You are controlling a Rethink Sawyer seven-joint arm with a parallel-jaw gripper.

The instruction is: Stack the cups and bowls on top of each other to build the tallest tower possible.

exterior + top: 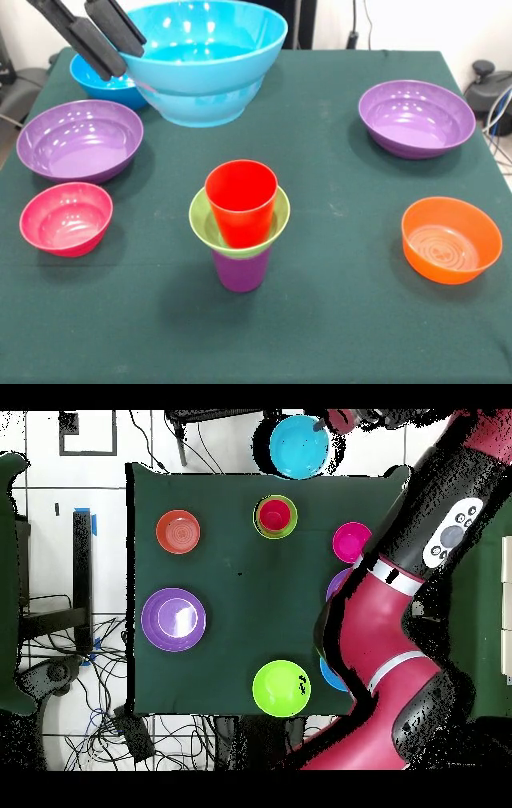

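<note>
My gripper [126, 58] comes in at the top left of the front view, shut on the left rim of a big blue bowl [208, 60], which hangs above the table. In the overhead view the blue bowl [298, 446] shows past the table's far edge, with the gripper [322, 428] at its rim. The tower stands mid-table: a purple cup [240, 270] at the bottom, a small lime green bowl [202, 218] on it, and a red cup [240, 204] on top. It also shows in the overhead view [275, 515].
On the green table [336, 320] stand a small blue bowl [100, 84], two purple bowls [80, 140] [416, 118], a pink bowl [66, 218] and an orange bowl [450, 238]. A larger lime green bowl [281, 688] sits near the robot's base. The arm [400, 614] covers the table's right side in the overhead view.
</note>
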